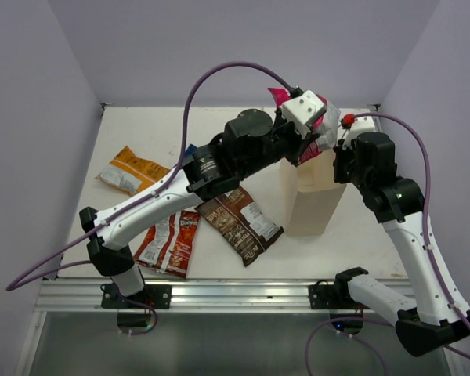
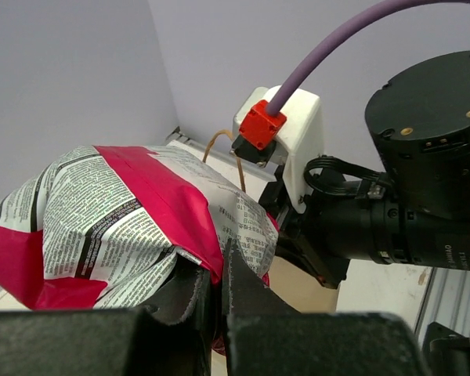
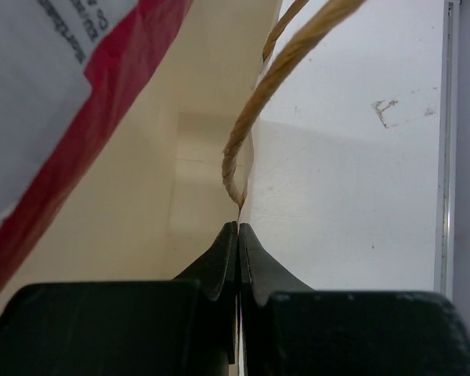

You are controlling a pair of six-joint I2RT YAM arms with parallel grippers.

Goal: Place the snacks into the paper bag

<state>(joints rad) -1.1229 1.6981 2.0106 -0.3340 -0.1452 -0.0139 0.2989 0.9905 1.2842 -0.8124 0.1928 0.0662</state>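
While the left gripper hangs over the bag, its jaws are clamped tight on the pink-and-white packet, pinching the lower edge. The packet is crumpled and tilted, held in the air above the bag mouth, not inside. Right gripper has its fingers fully together, nipping the bag's rim just below where a handle is attached. In the right wrist view the packet's red edge shows at upper left over the bag interior. The bag stands upright on the table, right of centre.

Other packets lie flat on the table, left of the bag:
- brown packet, nearest the bag, angled
- red-orange packet, just left of the brown one, partly under the left arm
- orange packet, far left, apart from the rest
- blue packet, only a sliver showing behind the left arm
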